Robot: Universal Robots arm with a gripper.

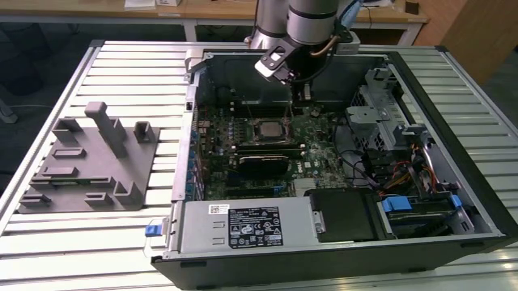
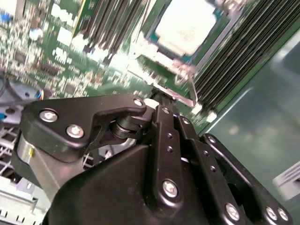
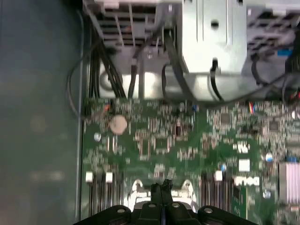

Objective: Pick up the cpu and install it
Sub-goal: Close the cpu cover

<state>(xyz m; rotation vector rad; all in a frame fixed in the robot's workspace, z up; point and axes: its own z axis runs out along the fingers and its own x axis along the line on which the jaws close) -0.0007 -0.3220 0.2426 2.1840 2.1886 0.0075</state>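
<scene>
Cpu [image 1: 265, 128] lies flat in the black-framed socket [image 1: 250, 130] near the middle of the motherboard [image 1: 319, 145], pale top up. Above the board, between the socket and the computer case's [image 1: 242, 79] far wall, hangs the gripper [image 1: 305, 106], fingers pressed together and grasping nothing. A grey fixture block [image 1: 89, 163] rests on the slatted table [image 1: 81, 242], outside the case.

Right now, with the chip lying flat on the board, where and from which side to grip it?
By two opposite thin edges of the chip, coming straight down: it lies flat, silver top up, set into the board, so likely no side approach.
</scene>
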